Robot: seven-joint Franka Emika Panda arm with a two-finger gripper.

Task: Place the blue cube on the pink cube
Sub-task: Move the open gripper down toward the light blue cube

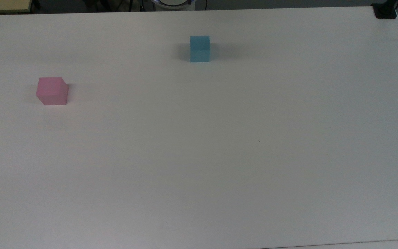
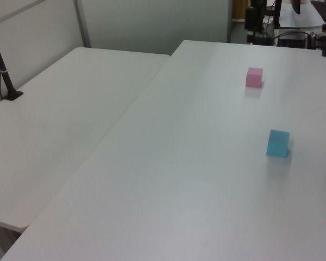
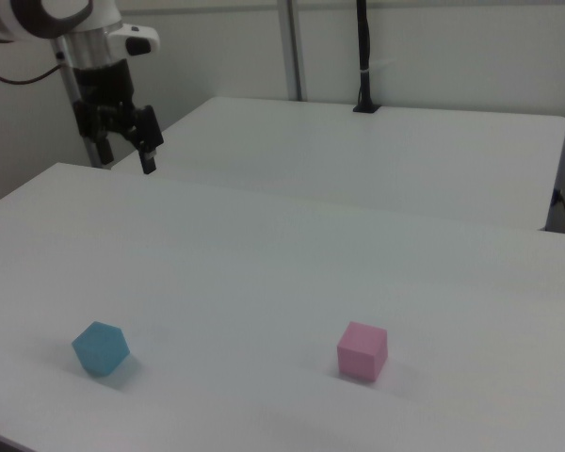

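The blue cube (image 1: 199, 48) rests on the white table (image 1: 219, 155) near its far edge in the top view, and shows again as the blue cube (image 2: 277, 143) and the blue cube (image 3: 101, 347). The pink cube (image 1: 51, 90) stands apart from it toward the top view's left, also the pink cube (image 2: 254, 77) and the pink cube (image 3: 362, 350). My gripper (image 3: 125, 158) hangs open and empty above the table's far left corner in the right view, well behind the blue cube and clear of both cubes.
A second white table (image 2: 60, 125) adjoins the work table. A black pole on a clamp (image 2: 4, 70) stands at its edge, seen as the black pole (image 3: 363, 56). Another black clamp (image 1: 385, 11) sits at the top view's top right corner.
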